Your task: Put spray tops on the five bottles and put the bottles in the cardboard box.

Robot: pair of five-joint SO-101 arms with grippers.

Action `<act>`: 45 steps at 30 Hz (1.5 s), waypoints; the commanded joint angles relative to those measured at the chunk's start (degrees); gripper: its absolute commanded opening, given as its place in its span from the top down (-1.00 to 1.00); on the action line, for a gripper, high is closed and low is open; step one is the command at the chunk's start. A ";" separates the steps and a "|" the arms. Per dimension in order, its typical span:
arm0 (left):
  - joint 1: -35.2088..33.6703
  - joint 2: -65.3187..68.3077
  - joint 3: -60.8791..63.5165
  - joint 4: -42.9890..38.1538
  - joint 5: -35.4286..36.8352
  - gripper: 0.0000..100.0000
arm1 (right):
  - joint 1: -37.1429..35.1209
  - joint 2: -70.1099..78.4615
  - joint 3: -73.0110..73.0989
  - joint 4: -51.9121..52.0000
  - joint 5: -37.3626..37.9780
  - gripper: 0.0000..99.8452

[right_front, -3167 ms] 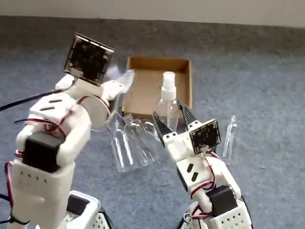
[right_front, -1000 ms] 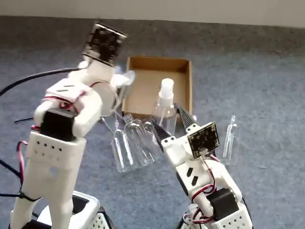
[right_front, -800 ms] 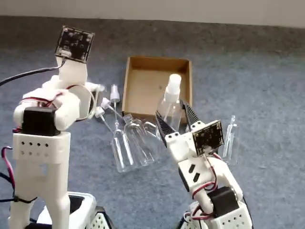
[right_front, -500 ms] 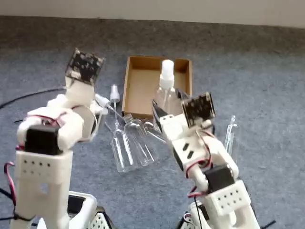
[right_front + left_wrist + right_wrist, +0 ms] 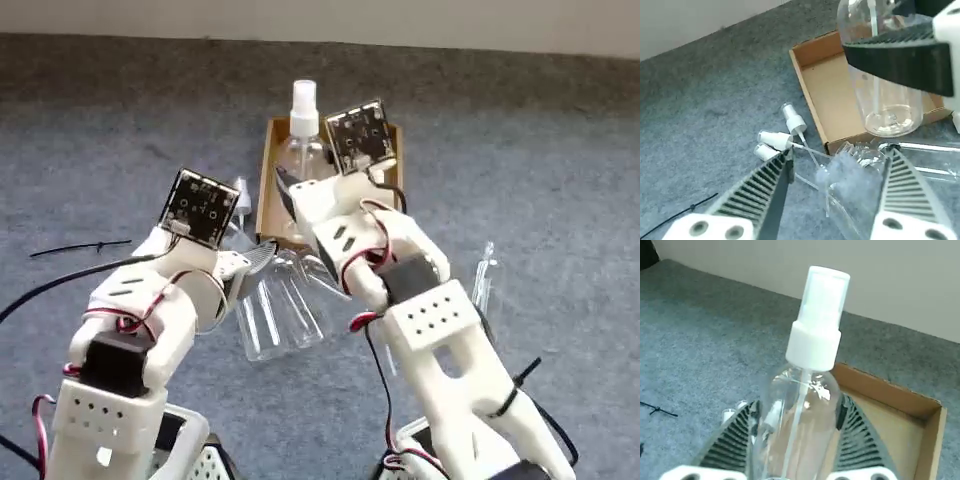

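My right gripper [image 5: 797, 412] is shut on a clear bottle [image 5: 802, 405] fitted with a white spray top [image 5: 819, 320]. It holds the bottle [image 5: 300, 140] upright above the cardboard box [image 5: 266, 190]. My left gripper [image 5: 832, 172] is open well above the carpet, over the bare bottles [image 5: 857, 167] lying just in front of the box [image 5: 832, 90]. Three loose spray tops [image 5: 785, 135] lie on the carpet beside the box. Several bare bottles [image 5: 275, 315] lie side by side under my left gripper [image 5: 258, 258].
Another clear bottle [image 5: 483, 280] is off to the right on the grey carpet. A black cable tie [image 5: 75, 248] lies at the left. The right arm [image 5: 400, 290] stretches over the lying bottles to the box.
My right arm has carried the capped bottle forward over the box. My left arm has swung down from beside the box to above the lying bottles.
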 commanded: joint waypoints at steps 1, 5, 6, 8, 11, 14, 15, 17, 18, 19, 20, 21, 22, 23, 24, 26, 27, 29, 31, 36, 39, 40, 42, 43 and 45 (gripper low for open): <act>0.92 -6.37 2.95 -1.85 2.90 0.46 | -1.19 1.63 -4.00 -2.95 -0.53 0.99; 0.84 -10.07 8.31 -6.68 5.01 0.46 | -3.47 1.10 -4.00 -2.77 -0.53 0.99; 0.84 -10.59 9.80 -8.00 5.01 0.46 | -4.18 0.40 -4.00 -2.77 -0.53 0.99; 1.10 -10.86 12.00 -9.58 5.01 0.46 | -4.70 -1.27 -3.74 -2.59 -0.53 0.99; 1.01 -11.30 12.79 -9.67 5.01 0.46 | -4.62 -3.82 -2.15 -2.59 -0.53 0.99; 1.19 -10.77 13.14 -10.73 4.92 0.46 | -4.70 -6.29 -0.48 -1.89 -0.53 0.99; 1.19 -10.77 13.41 -11.60 4.92 0.46 | -4.79 -7.08 -0.13 -0.57 -0.53 0.99; 1.10 -10.77 14.29 -13.36 4.92 0.46 | -4.79 -8.48 -0.04 2.68 -0.53 0.99; 1.10 -10.77 14.90 -14.07 4.92 0.46 | -4.79 -9.27 0.04 3.82 -0.53 0.99; 1.10 -10.77 15.43 -14.68 4.84 0.46 | -4.79 -10.07 -0.04 4.79 -0.53 0.99; 1.10 -10.77 15.60 -15.21 4.84 0.46 | -4.79 -10.77 -0.04 5.49 -0.53 0.99; 1.10 -10.77 15.69 -15.47 4.84 0.46 | -4.79 -11.56 0.13 6.11 -0.53 0.99; 1.10 -10.68 15.69 -15.47 4.84 0.46 | -4.79 -12.35 0.40 6.64 -0.53 0.99; 1.10 -10.68 15.69 -15.47 4.84 0.46 | -4.79 -13.05 0.40 7.08 -0.53 0.99; 1.10 -10.68 15.69 -15.47 4.84 0.46 | -4.79 -13.58 0.40 7.69 -0.62 0.99; 1.01 -10.68 15.69 -15.47 4.84 0.46 | -4.79 -14.73 0.40 8.92 -0.70 0.99; 0.92 -10.68 15.69 -15.47 4.84 0.47 | -4.79 -15.25 0.40 9.36 -0.79 0.99; 0.84 -10.68 15.69 -15.56 4.75 0.47 | -5.14 -16.31 0.40 10.33 -0.62 0.99; 0.75 -10.68 15.69 -15.56 4.75 0.47 | -5.49 -17.01 0.57 10.86 -0.62 0.99; 0.75 -11.30 15.69 -15.38 4.75 0.47 | -5.41 -16.66 0.48 11.30 -0.53 0.99; 0.75 -11.38 15.78 -15.30 4.75 0.47 | -4.26 -16.48 0.48 9.89 1.23 0.99; 0.75 -11.38 15.87 -15.30 4.75 0.47 | -3.65 -15.96 0.48 7.60 2.29 0.99; 0.75 -11.38 16.48 -15.30 4.75 0.47 | -1.36 -12.88 0.13 3.82 3.16 0.99; 0.75 -11.38 16.75 -15.30 4.75 0.47 | -0.22 -9.98 -0.13 2.86 3.25 0.99; -0.13 -11.38 17.45 -15.30 4.66 0.47 | 1.54 -3.21 -3.82 -0.57 3.43 0.99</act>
